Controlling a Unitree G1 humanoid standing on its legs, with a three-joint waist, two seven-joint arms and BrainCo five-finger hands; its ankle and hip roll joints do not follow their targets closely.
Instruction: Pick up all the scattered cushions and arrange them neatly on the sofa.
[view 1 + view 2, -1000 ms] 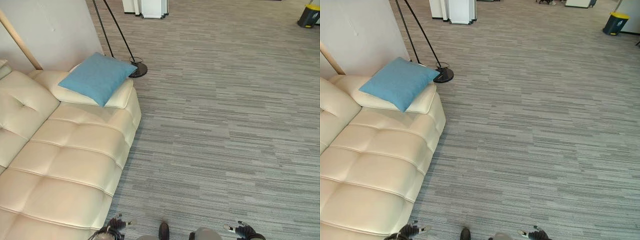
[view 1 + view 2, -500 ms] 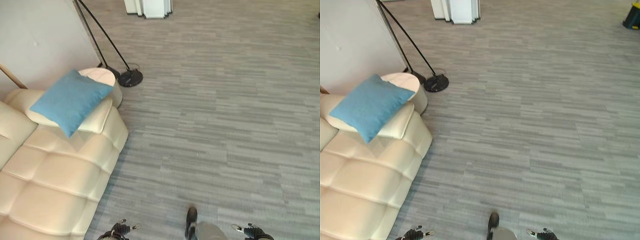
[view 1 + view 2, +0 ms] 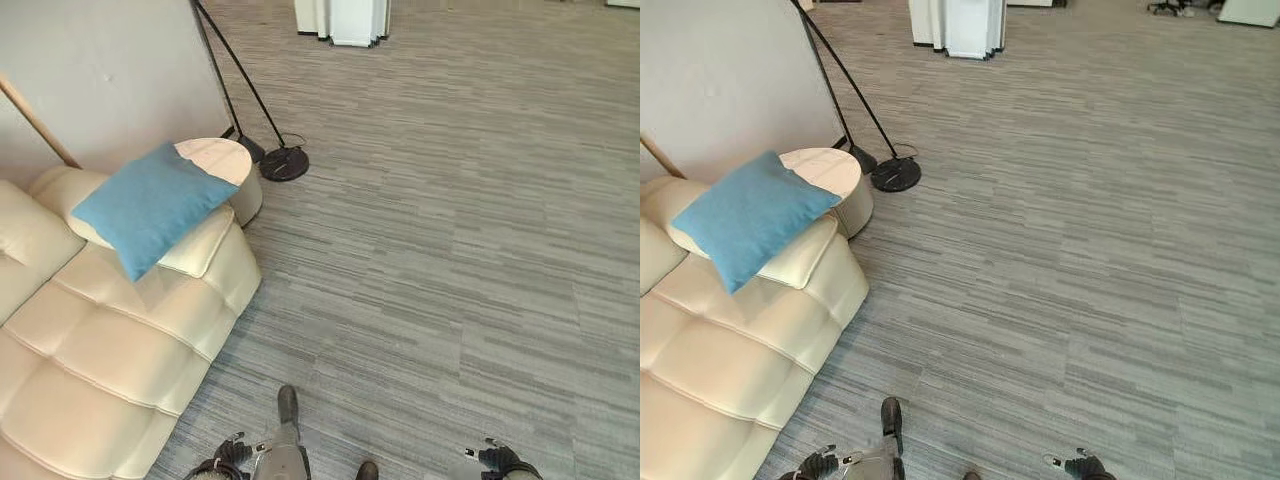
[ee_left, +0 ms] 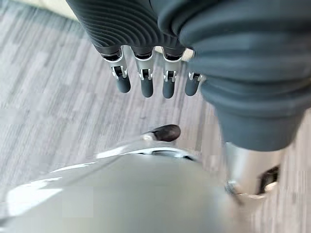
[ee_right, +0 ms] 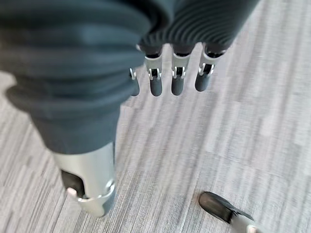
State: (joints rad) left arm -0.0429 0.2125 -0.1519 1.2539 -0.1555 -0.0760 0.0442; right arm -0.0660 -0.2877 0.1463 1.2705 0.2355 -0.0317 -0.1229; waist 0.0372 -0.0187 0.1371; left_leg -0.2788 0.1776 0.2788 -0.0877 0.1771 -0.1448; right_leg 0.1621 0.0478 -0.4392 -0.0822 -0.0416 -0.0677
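On the cream leather sofa (image 3: 120, 340) one square blue fabric cushion (image 3: 150, 205) already lies, against its armrest. Both the left hand (image 4: 146, 80) and right hand (image 5: 175, 77) hang empty with straight fingers; the grey carpet (image 3: 450, 230) shows no other cushion to collect.

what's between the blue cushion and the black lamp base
A round side table stands between the blue cushion and the lamp base, seen in both eye views.

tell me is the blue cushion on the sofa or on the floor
On the sofa. The blue cushion lies tilted on the cream armrest end, one corner hanging toward the seat, beside the round side table. Both hands hang open, holding nothing.
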